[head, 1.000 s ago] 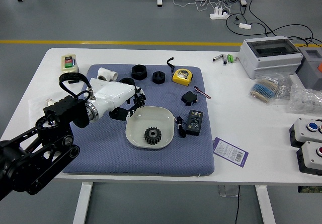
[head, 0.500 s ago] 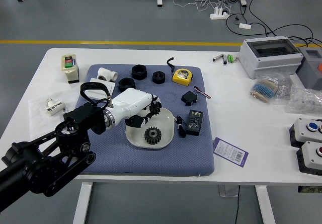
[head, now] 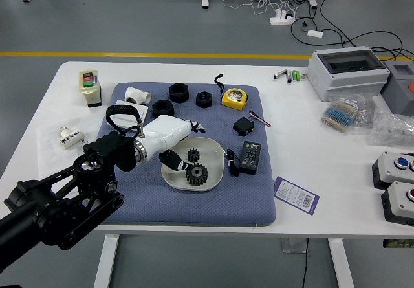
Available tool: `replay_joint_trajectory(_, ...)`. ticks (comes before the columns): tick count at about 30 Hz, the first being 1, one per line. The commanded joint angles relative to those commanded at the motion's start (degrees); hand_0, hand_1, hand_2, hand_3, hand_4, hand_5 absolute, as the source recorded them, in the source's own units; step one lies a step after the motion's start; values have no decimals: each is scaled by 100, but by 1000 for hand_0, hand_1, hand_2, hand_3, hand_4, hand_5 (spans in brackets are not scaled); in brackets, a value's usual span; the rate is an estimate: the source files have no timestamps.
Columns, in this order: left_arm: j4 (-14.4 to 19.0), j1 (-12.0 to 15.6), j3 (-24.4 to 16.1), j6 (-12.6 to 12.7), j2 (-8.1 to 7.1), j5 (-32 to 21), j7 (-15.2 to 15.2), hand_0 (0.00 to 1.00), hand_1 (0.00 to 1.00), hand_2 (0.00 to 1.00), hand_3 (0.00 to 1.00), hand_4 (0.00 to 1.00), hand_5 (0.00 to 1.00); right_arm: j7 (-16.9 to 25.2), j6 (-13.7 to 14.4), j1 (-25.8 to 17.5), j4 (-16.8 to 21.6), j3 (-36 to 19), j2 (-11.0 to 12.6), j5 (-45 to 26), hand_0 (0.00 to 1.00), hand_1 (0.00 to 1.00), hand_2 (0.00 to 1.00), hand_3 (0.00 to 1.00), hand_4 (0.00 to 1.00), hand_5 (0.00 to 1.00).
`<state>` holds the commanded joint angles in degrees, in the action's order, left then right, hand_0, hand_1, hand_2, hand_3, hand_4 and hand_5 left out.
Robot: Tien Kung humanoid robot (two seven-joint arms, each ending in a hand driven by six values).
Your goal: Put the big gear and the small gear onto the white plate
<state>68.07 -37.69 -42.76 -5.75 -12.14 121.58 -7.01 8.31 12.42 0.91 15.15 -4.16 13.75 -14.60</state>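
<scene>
My left hand (head: 189,144) reaches over the left edge of the white plate (head: 217,162), its fingers spread and holding nothing. The small black gear (head: 193,155) lies on the plate, just beyond the big black gear (head: 196,174), between my spread thumb and fingers. The big gear rests on the plate's nearer half, and one of my fingertips reaches close to its left side.
On the blue mat (head: 136,200) are black nuts (head: 179,93), a yellow tape measure (head: 234,98), a small black box (head: 243,126) and a black device (head: 250,157) right of the plate. A purple card (head: 296,195) lies off the mat.
My left hand moved right, over the plate, and its fingers opened. The small gear, held at the fingertips before, now lies on the plate beside the big gear.
</scene>
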Motion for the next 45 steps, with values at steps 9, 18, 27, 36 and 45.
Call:
replay_joint_trajectory(9,245,133,-333,330,-42,92,92,691,778,855,844,998,262,9,-1,-28,0,18,-4,-18,613,621,721,538,745,699)
replay_joint_trajectory(18,453,488,-1094,911,16,-392,326,642,727,797,809,998,271,11,5,-45,-2,29,-7,-25,613,621,722,538,745,700)
replay_joint_trajectory(27,778,1206,-2296,1307,234,-2360,300,576,670,740,675,881,337,8,-1,-95,-10,8,-20,1,613,622,721,537,746,700)
replay_joint_trajectory(36,1133,1707,-3147,1099,158,-4394,260,619,672,753,678,868,379,19,-1,-114,-19,-73,-26,32,613,621,721,537,746,699)
replay_joint_trajectory(45,1119,2241,-3903,753,220,-6381,692,696,732,825,779,895,665,26,-1,-109,-28,-93,-40,26,613,621,722,538,745,699)
